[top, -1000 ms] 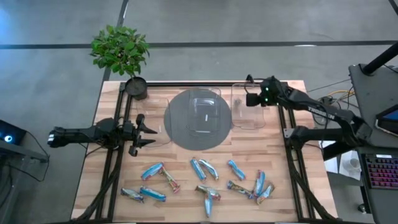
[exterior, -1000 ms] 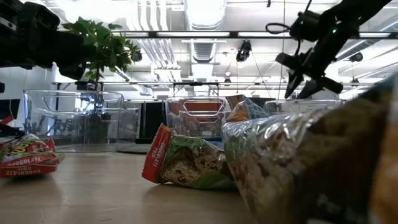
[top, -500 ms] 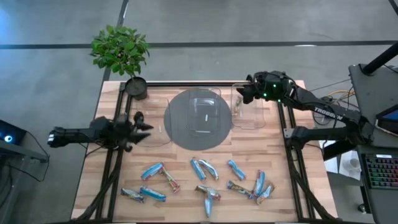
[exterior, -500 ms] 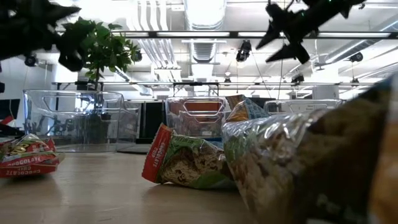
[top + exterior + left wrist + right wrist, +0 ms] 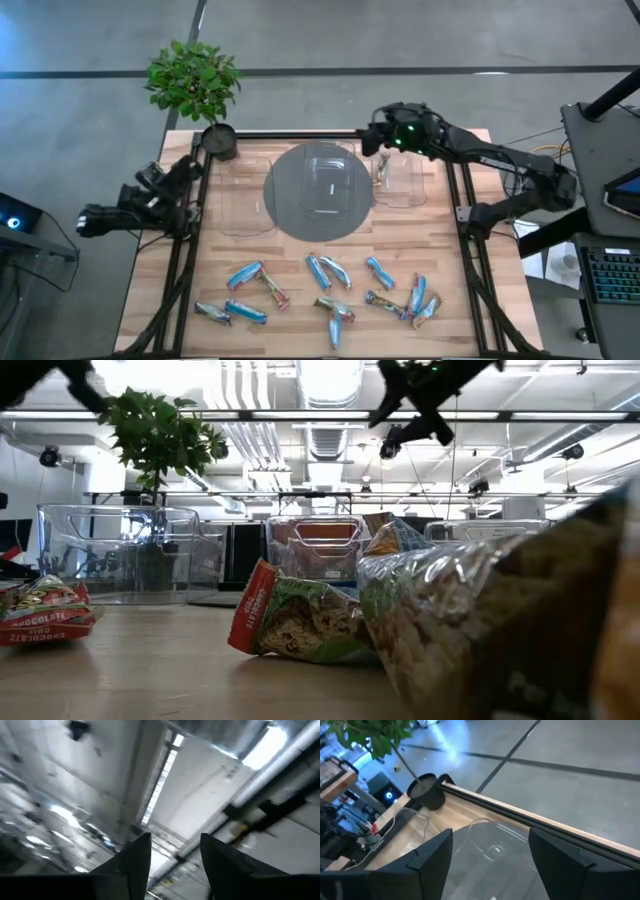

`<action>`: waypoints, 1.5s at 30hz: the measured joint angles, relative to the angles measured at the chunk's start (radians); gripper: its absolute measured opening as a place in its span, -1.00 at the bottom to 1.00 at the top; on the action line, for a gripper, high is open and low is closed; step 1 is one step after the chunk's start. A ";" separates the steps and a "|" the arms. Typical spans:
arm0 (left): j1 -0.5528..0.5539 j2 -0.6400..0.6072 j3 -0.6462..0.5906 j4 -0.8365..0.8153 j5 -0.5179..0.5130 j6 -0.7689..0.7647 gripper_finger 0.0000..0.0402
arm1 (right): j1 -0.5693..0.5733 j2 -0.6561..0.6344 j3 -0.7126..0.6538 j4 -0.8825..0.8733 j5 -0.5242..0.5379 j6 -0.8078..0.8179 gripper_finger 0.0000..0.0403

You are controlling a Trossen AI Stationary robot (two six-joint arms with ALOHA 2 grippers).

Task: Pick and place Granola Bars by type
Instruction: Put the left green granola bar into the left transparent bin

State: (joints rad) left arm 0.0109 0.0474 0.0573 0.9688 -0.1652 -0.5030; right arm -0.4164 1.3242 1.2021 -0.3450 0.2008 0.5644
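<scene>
Our right gripper (image 5: pixel 375 135) hangs above the far side of the table, over the gap between the middle clear container (image 5: pixel 328 185) and the right clear container (image 5: pixel 400 178). Its fingers (image 5: pixel 432 857) stand wide apart with nothing between them. Our left gripper (image 5: pixel 185 170) is raised at the table's left edge, pointing up toward the ceiling; its fingers (image 5: pixel 137 857) are also apart and empty.

The Granola Bars (image 5: pixel 330 290) all but one lie scattered on the near half of the wooden table (image 5: pixel 290 340), well apart from both grippers. In the low view a few sit close to the camera, among them a red-wrapped one (image 5: pixel 45 610) and a green-and-red one (image 5: pixel 295 620).

The left clear container (image 5: pixel 238 205) looks empty, as does the middle one, though their clear walls make that hard to confirm; the right one holds a bar. We judge the sorting barely begun: every other visible bar is still to be picked and placed. A potted plant (image 5: pixel 195 85) stands at the far left corner.
</scene>
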 joint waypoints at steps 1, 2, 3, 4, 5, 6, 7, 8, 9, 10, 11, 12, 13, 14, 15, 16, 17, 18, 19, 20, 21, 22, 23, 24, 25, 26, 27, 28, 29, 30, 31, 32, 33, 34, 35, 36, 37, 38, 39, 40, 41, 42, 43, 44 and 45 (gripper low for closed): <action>0.000 0.013 0.026 -0.011 0.062 -0.003 -0.23 | 0.000 0.025 0.031 -0.018 -0.001 -0.010 0.23; 0.000 0.028 0.051 -0.033 0.115 -0.001 -0.23 | 0.000 0.047 0.058 -0.038 -0.009 -0.021 0.24; 0.000 0.045 0.069 -0.059 0.164 0.007 -0.23 | 0.001 0.069 0.087 -0.068 -0.020 -0.038 0.24; 0.000 0.068 0.086 -0.089 0.198 0.009 -0.23 | 0.006 0.091 0.117 -0.094 -0.023 -0.048 0.24; 0.000 0.096 0.099 -0.103 0.210 0.004 -0.23 | 0.010 0.109 0.146 -0.121 -0.023 -0.050 0.24; 0.000 0.126 0.108 -0.107 0.212 -0.008 -0.23 | 0.014 0.125 0.168 -0.148 -0.022 -0.052 0.23; 0.000 0.156 0.114 -0.106 0.213 -0.026 -0.23 | 0.020 0.139 0.187 -0.167 -0.021 -0.053 0.23; 0.000 0.183 0.121 -0.105 0.212 -0.048 -0.23 | 0.026 0.151 0.204 -0.173 -0.021 -0.056 0.23; 0.000 0.211 0.126 -0.104 0.209 -0.061 -0.23 | 0.032 0.161 0.216 -0.174 -0.021 -0.061 0.22; 0.000 0.244 0.132 -0.105 0.208 -0.078 -0.23 | 0.038 0.169 0.225 -0.178 -0.022 -0.068 0.22; 0.000 0.279 0.143 -0.105 0.209 -0.114 -0.23 | 0.044 0.174 0.231 -0.180 -0.021 -0.071 0.22; 0.000 0.309 0.156 -0.108 0.213 -0.173 -0.23 | 0.049 0.177 0.237 -0.179 -0.021 -0.072 0.22; 0.000 0.337 0.173 -0.117 0.237 -0.226 -0.23 | 0.054 0.179 0.241 -0.179 -0.021 -0.072 0.22; 0.000 0.363 0.194 -0.134 0.265 -0.284 -0.23 | 0.058 0.179 0.245 -0.179 -0.021 -0.072 0.22; 0.000 0.387 0.220 -0.172 0.302 -0.324 -0.24 | 0.060 0.177 0.246 -0.179 -0.021 -0.072 0.22; -0.002 0.406 0.253 -0.243 0.341 -0.350 -0.24 | 0.061 0.177 0.246 -0.181 -0.021 -0.075 0.21; -0.004 0.417 0.293 -0.371 0.383 -0.364 -0.24 | 0.064 0.177 0.246 -0.180 -0.020 -0.077 0.21; -0.007 0.425 0.341 -0.551 0.419 -0.365 -0.25 | 0.064 0.177 0.246 -0.182 -0.019 -0.078 0.21; -0.010 0.431 0.398 -0.773 0.438 -0.345 -0.26 | 0.064 0.177 0.246 -0.184 -0.019 -0.079 0.21; -0.014 0.441 0.464 -1.029 0.445 -0.304 -0.27 | 0.063 0.177 0.246 -0.184 -0.019 -0.081 0.21; -0.020 0.457 0.527 -1.250 0.445 -0.251 -0.28 | 0.063 0.177 0.246 -0.184 -0.019 -0.084 0.21; -0.028 0.480 0.593 -1.469 0.443 -0.189 -0.29 | 0.064 0.176 0.246 -0.187 -0.019 -0.090 0.21; -0.036 0.500 0.652 -1.659 0.439 -0.132 -0.29 | 0.066 0.176 0.246 -0.193 -0.018 -0.093 0.21; -0.043 0.519 0.699 -1.800 0.431 -0.086 -0.30 | 0.066 0.176 0.246 -0.203 -0.019 -0.094 0.21; -0.050 0.538 0.742 -1.903 0.427 -0.058 -0.30 | 0.068 0.176 0.246 -0.212 -0.018 -0.095 0.20; -0.058 0.550 0.776 -1.972 0.426 -0.049 -0.30 | 0.069 0.176 0.246 -0.224 -0.019 -0.098 0.20; -0.067 0.556 0.804 -2.011 0.427 -0.051 -0.30 | 0.071 0.176 0.246 -0.238 -0.018 -0.102 0.20; -0.081 0.558 0.826 -2.034 0.430 -0.062 -0.30 | 0.072 0.176 0.246 -0.251 -0.018 -0.107 0.20; -0.098 0.561 0.838 -2.045 0.434 -0.077 -0.30 | 0.072 0.176 0.246 -0.264 -0.018 -0.113 0.20; -0.120 0.566 0.843 -2.045 0.433 -0.102 -0.30 | 0.074 0.176 0.246 -0.278 -0.018 -0.118 0.20; -0.143 0.571 0.846 -2.042 0.424 -0.125 -0.30 | 0.076 0.176 0.246 -0.294 -0.017 -0.122 0.20; -0.169 0.575 0.847 -2.043 0.403 -0.143 -0.30 | 0.077 0.176 0.246 -0.308 -0.017 -0.127 0.20; -0.200 0.579 0.846 -2.044 0.375 -0.159 -0.30 | 0.079 0.176 0.246 -0.317 -0.016 -0.131 0.20; -0.236 0.590 0.840 -2.042 0.343 -0.178 -0.30 | 0.079 0.176 0.246 -0.324 -0.015 -0.136 0.19; -0.278 0.610 0.829 -2.043 0.310 -0.201 -0.30 | 0.080 0.176 0.246 -0.332 -0.015 -0.143 0.19; -0.323 0.631 0.820 -2.044 0.284 -0.225 -0.30 | 0.082 0.176 0.245 -0.337 -0.015 -0.150 0.19; -0.372 0.655 0.816 -2.043 0.256 -0.247 -0.30 | 0.083 0.176 0.245 -0.336 -0.014 -0.159 0.19; -0.424 0.681 0.812 -2.034 0.234 -0.265 -0.30 | 0.083 0.176 0.245 -0.335 -0.015 -0.169 0.19; -0.478 0.709 0.809 -2.032 0.218 -0.285 -0.30 | 0.083 0.176 0.245 -0.334 -0.014 -0.175 0.19; -0.533 0.738 0.806 -2.032 0.197 -0.308 -0.30 | 0.083 0.176 0.245 -0.332 -0.014 -0.179 0.19; -0.594 0.771 0.805 -2.032 0.174 -0.330 -0.30 | 0.083 0.175 0.245 -0.333 -0.014 -0.185 0.19; -0.651 0.806 0.805 -2.026 0.150 -0.351 -0.30 | 0.083 0.175 0.245 -0.332 -0.014 -0.194 0.19; -0.708 0.837 0.804 -2.024 0.124 -0.374 -0.30 | 0.083 0.175 0.245 -0.332 -0.014 -0.207 0.19; -0.766 0.866 0.804 -2.025 0.099 -0.402 -0.30 | 0.082 0.175 0.245 -0.332 -0.014 -0.219 0.19; -0.820 0.891 0.804 -2.021 0.075 -0.433 -0.30 | 0.082 0.175 0.245 -0.332 -0.014 -0.231 0.19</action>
State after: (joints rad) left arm -0.8093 0.9383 0.8615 -1.0517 -0.0903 -0.9358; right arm -0.3340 1.4994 1.4471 -0.6769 0.1872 0.3330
